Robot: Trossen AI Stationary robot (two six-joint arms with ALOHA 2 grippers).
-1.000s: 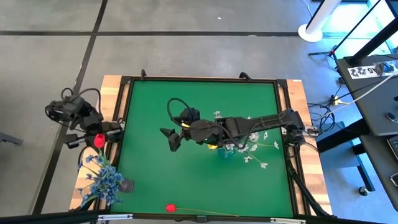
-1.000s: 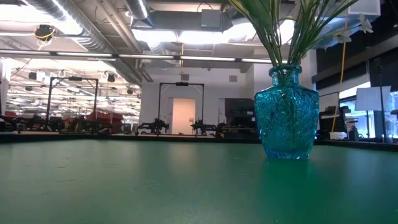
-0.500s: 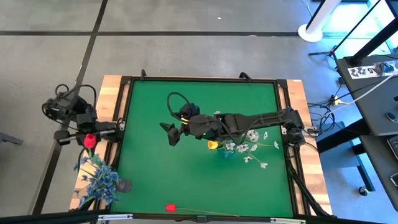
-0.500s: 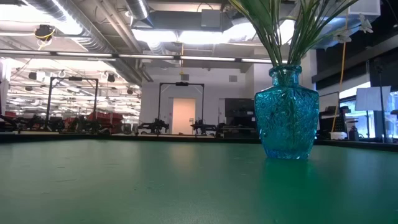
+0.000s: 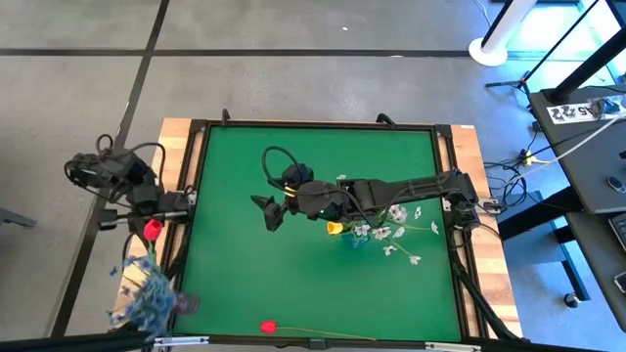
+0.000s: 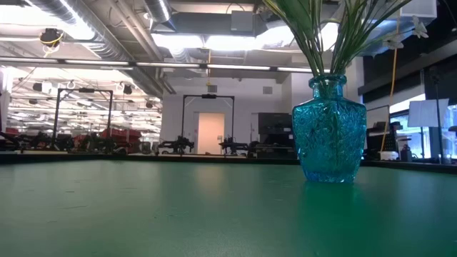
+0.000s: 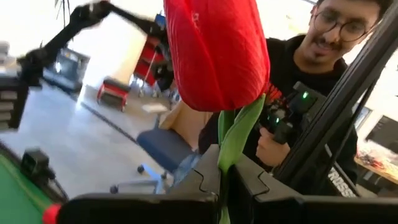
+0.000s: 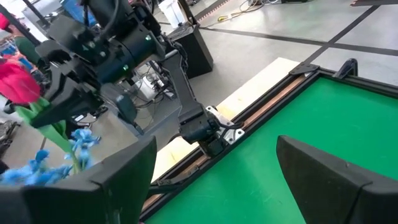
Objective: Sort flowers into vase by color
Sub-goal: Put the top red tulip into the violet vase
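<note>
The left gripper [image 7: 225, 186] holds its jaws closed on the green stem of a red tulip [image 7: 216, 53], off the table's [image 5: 235, 284] left edge. Behind, partial white lettering on a dark frame reads "ROSSEN". The right gripper [image 5: 271, 212] hovers mid-table, jaws wide. The blue vase [image 6: 328, 130] holds green stems.

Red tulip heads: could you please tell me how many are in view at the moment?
2. One red tulip head is held by the left gripper beyond the table's left edge; the other red tulip head lies on the green mat near its front edge. Others may be hidden.
</note>
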